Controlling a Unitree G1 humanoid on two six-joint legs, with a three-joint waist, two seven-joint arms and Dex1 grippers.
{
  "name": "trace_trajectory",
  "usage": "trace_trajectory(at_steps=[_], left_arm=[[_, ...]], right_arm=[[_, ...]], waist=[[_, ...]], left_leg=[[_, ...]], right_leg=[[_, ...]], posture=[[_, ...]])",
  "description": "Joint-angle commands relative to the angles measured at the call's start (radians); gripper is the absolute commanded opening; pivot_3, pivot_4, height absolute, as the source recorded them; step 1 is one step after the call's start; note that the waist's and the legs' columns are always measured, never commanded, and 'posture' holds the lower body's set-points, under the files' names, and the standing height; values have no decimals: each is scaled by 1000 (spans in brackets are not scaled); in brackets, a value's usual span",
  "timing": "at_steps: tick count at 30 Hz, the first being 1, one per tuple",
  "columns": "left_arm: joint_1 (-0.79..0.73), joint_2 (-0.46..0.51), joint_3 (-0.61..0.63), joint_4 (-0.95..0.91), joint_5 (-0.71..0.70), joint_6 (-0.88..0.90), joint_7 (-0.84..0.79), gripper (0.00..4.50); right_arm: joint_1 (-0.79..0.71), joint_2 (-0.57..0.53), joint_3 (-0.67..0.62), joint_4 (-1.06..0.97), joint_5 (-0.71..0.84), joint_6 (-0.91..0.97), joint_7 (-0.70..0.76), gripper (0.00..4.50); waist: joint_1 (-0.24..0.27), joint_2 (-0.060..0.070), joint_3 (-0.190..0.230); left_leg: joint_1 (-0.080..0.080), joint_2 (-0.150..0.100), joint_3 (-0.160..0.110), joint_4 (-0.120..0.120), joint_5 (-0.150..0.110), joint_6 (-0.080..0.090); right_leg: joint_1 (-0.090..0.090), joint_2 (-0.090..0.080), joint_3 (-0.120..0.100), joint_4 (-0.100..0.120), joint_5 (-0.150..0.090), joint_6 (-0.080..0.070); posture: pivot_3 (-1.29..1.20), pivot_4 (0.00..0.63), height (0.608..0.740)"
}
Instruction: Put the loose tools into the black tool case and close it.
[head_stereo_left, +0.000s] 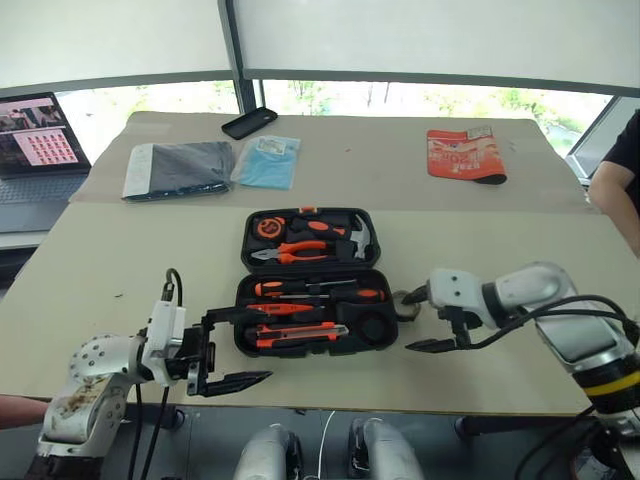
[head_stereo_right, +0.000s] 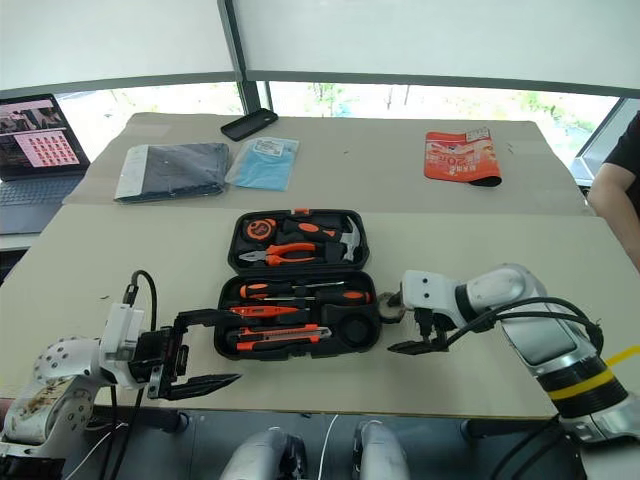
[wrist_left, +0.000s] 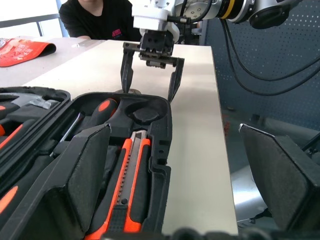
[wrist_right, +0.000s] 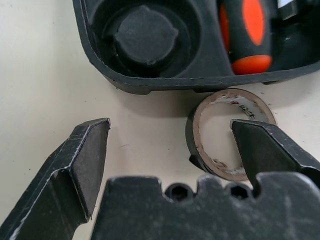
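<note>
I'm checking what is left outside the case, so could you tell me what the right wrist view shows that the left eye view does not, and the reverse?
The right wrist view alone shows that the tape roll lies flat on the table just outside the case, beside its empty round slot, with one finger of the open right gripper over the ring. The left eye view alone shows the open left gripper, the hammer and pliers in the far half, and the utility knife. Both show the case, the table and an orange-and-black screwdriver.
</note>
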Motion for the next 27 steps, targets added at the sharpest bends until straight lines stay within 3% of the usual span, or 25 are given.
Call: trace_trajectory(at_steps=[1,12,20,27], left_arm=[[-10,-2,-4,-28,-6,-3,13,4500],[-4,-13,-23,-69,-20,20,53,4500],[43,0,18,-74,-54,32,36,4500],[43,9,17,-48,-32,3,21,4500]], right_arm=[[-45,9,7,26,-35,7,1,3787],[-61,-1,-2,70,-76,-17,19,43],[-105,-24,-101,-77,200,56,233,43],[-145,117,4,-100,200,195,146,43]], waist=[[-1,0,0],[-2,0,0],[-6,0,1],[-6,-1,1]], left_leg=[[0,0,0,0,0,0],[1,0,0,1,1,-2],[2,1,0,1,1,-1],[3,3,-1,2,-1,1]], right_leg=[[0,0,0,0,0,0],[0,0,0,3,0,0],[-1,0,0,5,0,0],[0,-1,0,7,0,-1]], posture=[[0,150,740],[0,150,740],[0,150,740],[0,150,740]])
